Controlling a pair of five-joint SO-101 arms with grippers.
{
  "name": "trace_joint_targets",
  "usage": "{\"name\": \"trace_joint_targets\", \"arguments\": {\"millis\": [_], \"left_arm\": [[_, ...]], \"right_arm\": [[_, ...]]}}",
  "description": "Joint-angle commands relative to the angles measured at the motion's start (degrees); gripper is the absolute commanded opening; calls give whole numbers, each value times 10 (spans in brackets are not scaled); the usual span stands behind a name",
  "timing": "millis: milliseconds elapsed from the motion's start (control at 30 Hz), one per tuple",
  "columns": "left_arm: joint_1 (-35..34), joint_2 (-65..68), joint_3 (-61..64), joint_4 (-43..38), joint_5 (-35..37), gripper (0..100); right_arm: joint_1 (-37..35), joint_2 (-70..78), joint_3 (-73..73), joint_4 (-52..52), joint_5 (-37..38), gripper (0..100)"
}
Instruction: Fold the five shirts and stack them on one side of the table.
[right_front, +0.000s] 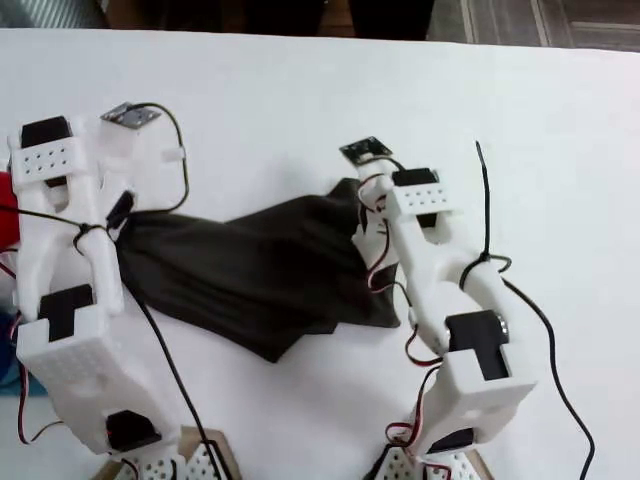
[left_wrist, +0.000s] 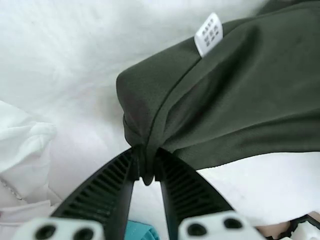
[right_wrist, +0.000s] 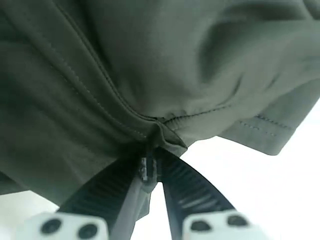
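Note:
A dark olive shirt (right_front: 250, 270) lies stretched between the two arms on the white table (right_front: 300, 110). At its left end, my left gripper (right_front: 118, 222) is shut on a bunched edge of the shirt (left_wrist: 210, 95), the cloth pinched at the gripper (left_wrist: 146, 172); a white label (left_wrist: 208, 33) shows on the seam. My right gripper (right_front: 368, 232) is shut on the shirt's right end, where a stitched hem fold of the shirt (right_wrist: 150, 65) is clamped in the gripper (right_wrist: 150, 170).
White cloth (left_wrist: 25, 145) lies bunched beside the left arm, and a red thing (right_front: 5, 210) shows at the table's left edge. Black and red cables (right_front: 485, 215) trail along both arms. The table's far half is bare.

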Motion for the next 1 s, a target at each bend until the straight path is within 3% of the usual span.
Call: {"name": "trace_joint_targets", "arguments": {"millis": [0,267,633,967], "left_arm": [[5,-4,-21,-1,2,25],[6,-4,-21,-2,2,25],[6,-4,-21,-2,2,25],[4,-4,-21,-2,2,25]], "right_arm": [[3,-33,-17,2,-4,26],[2,-33,-15,6,-4,235],[-66,-11,-17,2,-4,160],[-36,52,-29,-22,0,165]]}}
